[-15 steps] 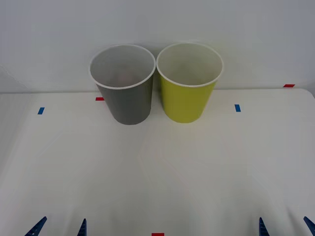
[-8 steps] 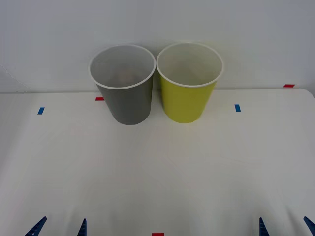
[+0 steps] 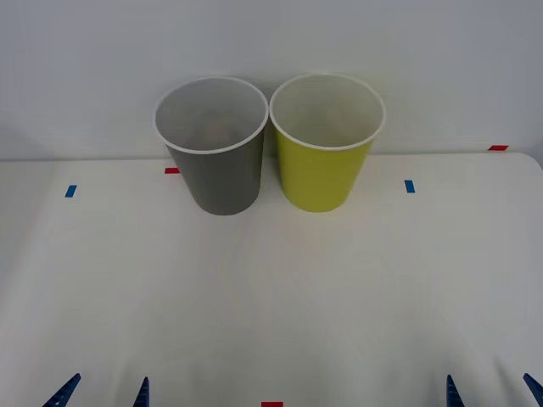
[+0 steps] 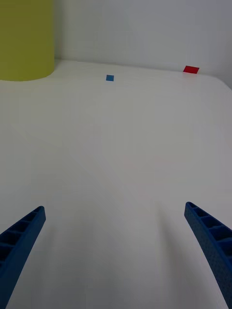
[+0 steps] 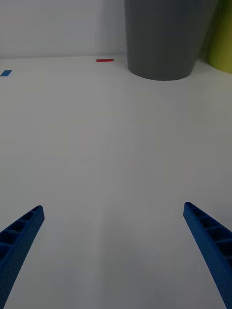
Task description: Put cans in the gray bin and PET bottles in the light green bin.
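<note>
Left gripper [image 3: 103, 393] sits at the near edge of the table [image 3: 271, 297], fingers spread wide, nothing between them. Right gripper [image 3: 492, 392] sits likewise at the near edge on the right side, fingers spread wide and empty. In the left wrist view the left gripper [image 5: 113, 251] hangs over bare white surface; in the right wrist view the right gripper [image 4: 113, 251] does the same.

Against the earlier front pictures, no change noted: both grippers and both bins hold the same positions.

The gray bin [image 3: 214, 153] stands upright at the far side of the table, left of centre; the light green bin [image 3: 324, 148] stands upright just beside it on the right, rims nearly touching. A dim reddish shape shows low inside the gray bin; it cannot be identified with certainty.

The front view alone looks into the bins. The wrist views show only the outer walls: gray bin [image 5: 164, 38] and a sliver of green [image 5: 223, 34] from the left, light green bin [image 4: 24, 41] from the right.
</note>
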Controlling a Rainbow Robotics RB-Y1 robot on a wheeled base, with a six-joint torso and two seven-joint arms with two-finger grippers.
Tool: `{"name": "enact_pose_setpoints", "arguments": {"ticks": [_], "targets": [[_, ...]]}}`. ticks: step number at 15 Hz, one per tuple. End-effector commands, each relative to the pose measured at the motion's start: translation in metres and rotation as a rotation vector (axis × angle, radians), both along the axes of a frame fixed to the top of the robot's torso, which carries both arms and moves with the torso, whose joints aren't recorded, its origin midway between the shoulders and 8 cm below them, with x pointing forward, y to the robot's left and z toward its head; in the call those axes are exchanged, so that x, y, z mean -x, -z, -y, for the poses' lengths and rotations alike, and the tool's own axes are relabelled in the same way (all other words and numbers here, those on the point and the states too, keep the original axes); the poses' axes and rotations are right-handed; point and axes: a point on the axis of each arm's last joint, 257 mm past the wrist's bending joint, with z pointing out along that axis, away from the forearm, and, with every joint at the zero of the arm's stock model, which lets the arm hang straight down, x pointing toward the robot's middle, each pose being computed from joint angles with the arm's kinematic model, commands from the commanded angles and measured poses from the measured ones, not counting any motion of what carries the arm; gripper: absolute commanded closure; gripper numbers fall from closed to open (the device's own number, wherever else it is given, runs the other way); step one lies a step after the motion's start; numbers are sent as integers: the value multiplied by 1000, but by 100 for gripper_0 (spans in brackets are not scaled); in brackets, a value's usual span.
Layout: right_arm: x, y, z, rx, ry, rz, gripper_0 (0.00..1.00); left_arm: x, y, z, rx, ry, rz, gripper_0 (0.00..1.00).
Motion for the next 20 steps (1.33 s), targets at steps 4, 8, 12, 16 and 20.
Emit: {"name": "enact_pose_setpoints", "arguments": {"ticks": [4,8,12,16,20], "targets": [[0,0,0,0,0,0,0,0,0,0,0,0,0,0],[0,0,0,0,0,0,0,0,0,0,0,0,0,0],[0,0,0,0,0,0,0,0,0,0,0,0,0,0],[0,0,0,0,0,0,0,0,0,0,0,0,0,0],[0,0,0,0,0,0,0,0,0,0,0,0,0,0]]}}
